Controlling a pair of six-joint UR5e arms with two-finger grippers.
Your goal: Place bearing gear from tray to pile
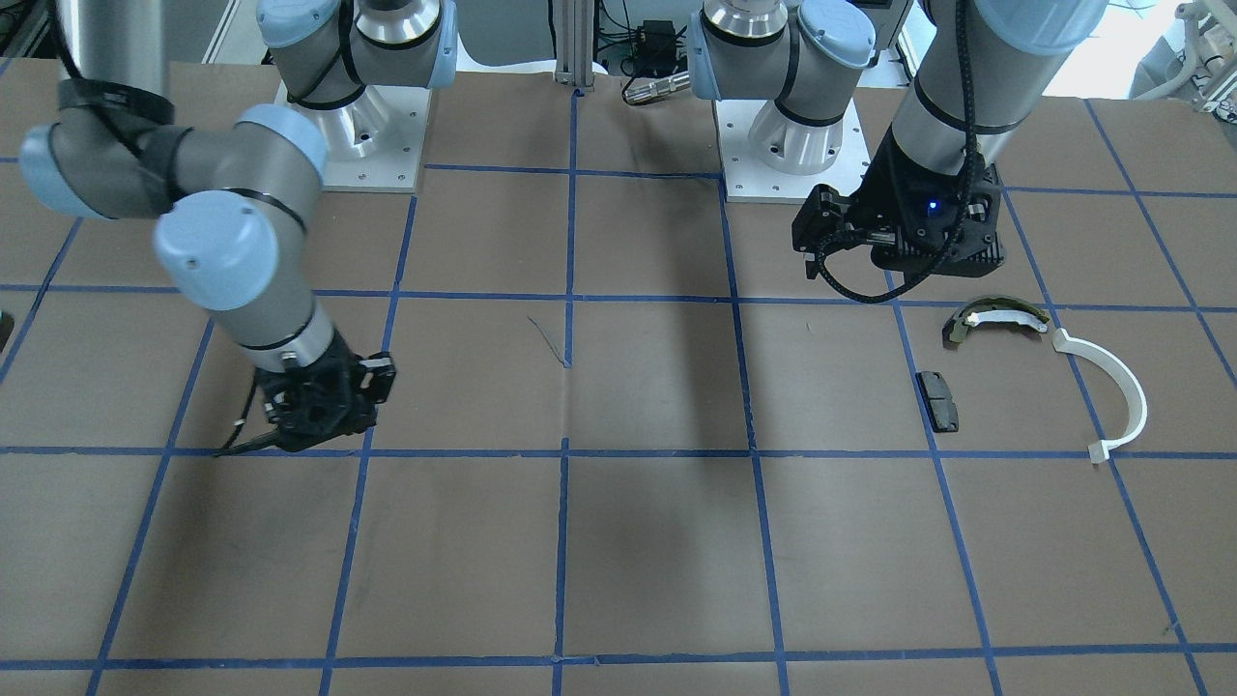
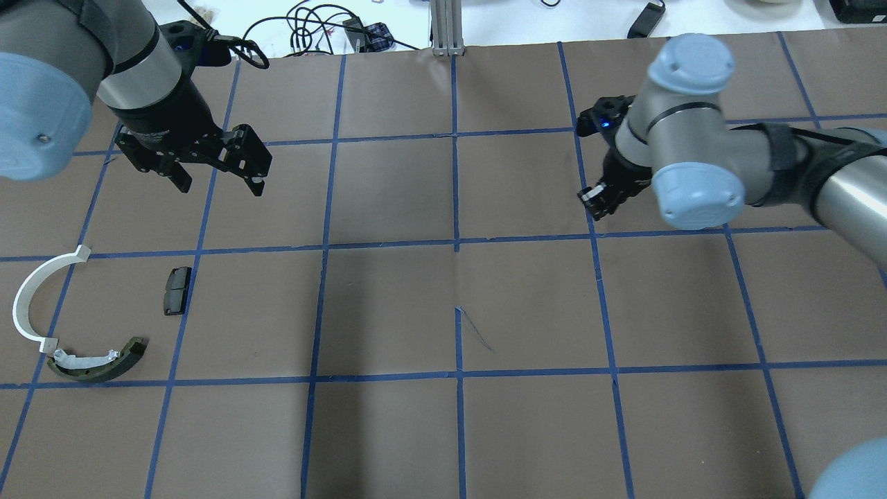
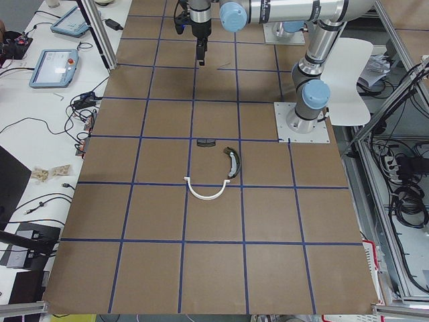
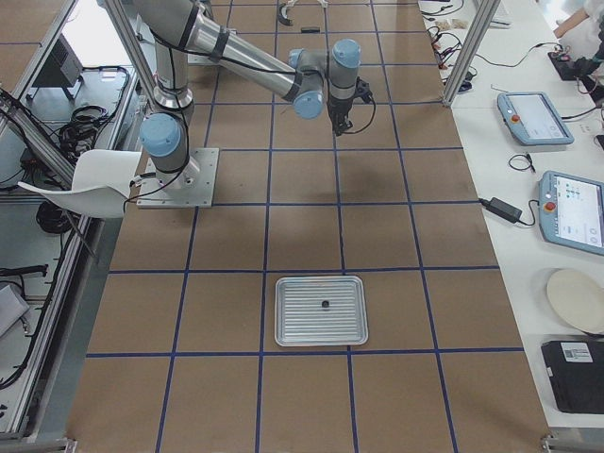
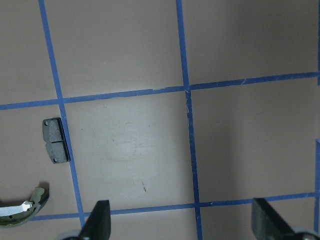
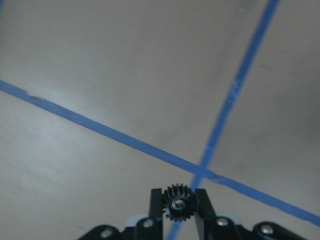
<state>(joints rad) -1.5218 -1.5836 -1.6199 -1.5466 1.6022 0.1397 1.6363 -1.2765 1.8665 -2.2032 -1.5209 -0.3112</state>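
My right gripper (image 6: 177,220) is shut on a small black bearing gear (image 6: 177,204), held above the brown table near a crossing of blue tape lines; it also shows in the overhead view (image 2: 594,197). The pile lies at the left end: a white curved arc (image 2: 21,308), an olive-and-white shoe (image 2: 97,362) and a black pad (image 2: 177,291). My left gripper (image 2: 222,179) is open and empty, hovering beyond the pile. Its wrist view shows the pad (image 5: 55,147) and part of the shoe (image 5: 22,212) below its spread fingers (image 5: 100,220).
A metal tray (image 4: 302,326) with one small dark part (image 4: 324,304) on it sits at the table's right end, far from both grippers. Blue tape lines grid the brown table. Cables and tablets lie on the white bench beyond the table's far edge.
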